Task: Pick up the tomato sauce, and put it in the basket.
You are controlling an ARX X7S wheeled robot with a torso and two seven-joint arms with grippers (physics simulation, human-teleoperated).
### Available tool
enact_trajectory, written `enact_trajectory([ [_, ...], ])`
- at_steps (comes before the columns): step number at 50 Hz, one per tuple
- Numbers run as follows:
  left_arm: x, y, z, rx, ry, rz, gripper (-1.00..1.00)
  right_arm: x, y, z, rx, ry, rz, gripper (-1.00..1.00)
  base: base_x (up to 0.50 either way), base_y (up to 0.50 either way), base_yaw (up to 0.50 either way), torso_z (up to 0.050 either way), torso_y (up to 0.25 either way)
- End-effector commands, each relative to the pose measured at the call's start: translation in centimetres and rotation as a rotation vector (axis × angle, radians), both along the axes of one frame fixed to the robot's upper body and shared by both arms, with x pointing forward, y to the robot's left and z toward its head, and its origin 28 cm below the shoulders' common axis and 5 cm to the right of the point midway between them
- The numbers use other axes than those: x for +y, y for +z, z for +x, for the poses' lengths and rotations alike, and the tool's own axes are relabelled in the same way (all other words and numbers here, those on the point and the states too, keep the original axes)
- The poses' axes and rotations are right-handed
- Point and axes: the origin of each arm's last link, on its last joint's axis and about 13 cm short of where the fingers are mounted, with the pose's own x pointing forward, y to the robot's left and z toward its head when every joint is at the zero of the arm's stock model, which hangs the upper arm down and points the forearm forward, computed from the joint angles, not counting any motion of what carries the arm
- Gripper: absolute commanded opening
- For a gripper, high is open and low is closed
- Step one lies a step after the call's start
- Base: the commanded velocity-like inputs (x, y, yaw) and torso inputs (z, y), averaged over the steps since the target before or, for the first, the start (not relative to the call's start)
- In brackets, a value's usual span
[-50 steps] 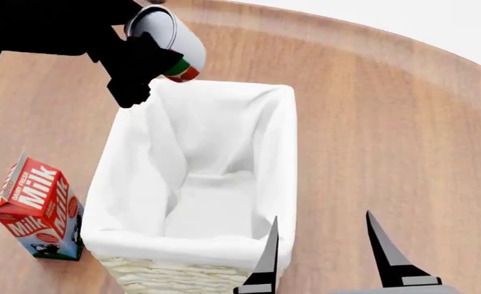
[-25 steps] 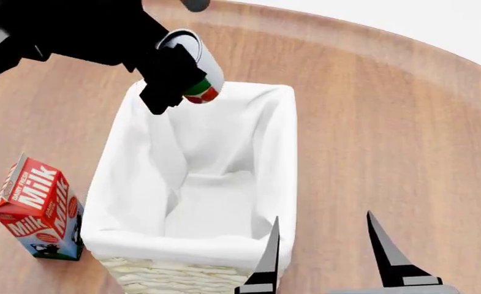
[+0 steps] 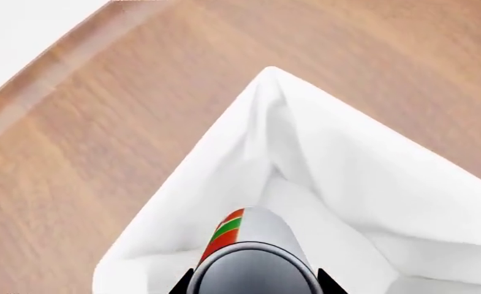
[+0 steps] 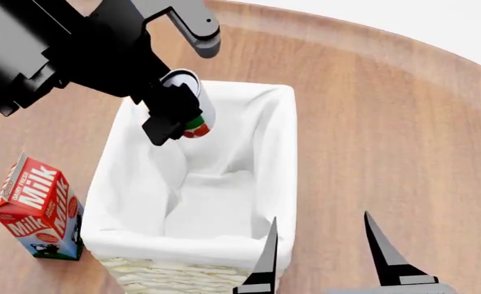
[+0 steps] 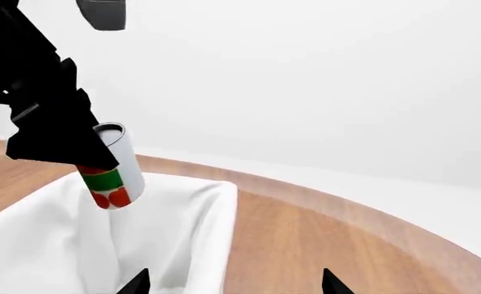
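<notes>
My left gripper is shut on the tomato sauce, a small can with a red, green and white label. It holds the can tilted over the far left part of the basket, a tall cream wicker basket with white cloth lining. The can shows in the left wrist view between the jaw tips, above the basket's lining. It also shows in the right wrist view above the basket. My right gripper is open and empty near the basket's near right corner.
A red milk carton lies on the round wooden table left of the basket. The table's curved edge runs along the back right.
My left gripper has carried the tomato sauce toward me and down, from beyond the basket's far rim to over its inside. The right arm has barely moved.
</notes>
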Motion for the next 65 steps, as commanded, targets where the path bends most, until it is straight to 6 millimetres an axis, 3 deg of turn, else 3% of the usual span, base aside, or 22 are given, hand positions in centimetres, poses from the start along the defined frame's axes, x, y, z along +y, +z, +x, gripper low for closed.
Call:
enact_trajectory([
  [1,-0.2,-1.3,0.2,0.024,0.004,0.01,-1.0,-0.1,-0.2,0.1,0.005,-0.004,0.001,1.0,0.0,0.0,0.0,0.0,0.0],
  [65,-2.1,-7.0,0.0,0.084,-0.042,0.009,-1.0,-0.4,-0.1,0.0,0.0,-0.015,0.006,1.0,0.0,0.0,0.0,0.0,0.0],
])
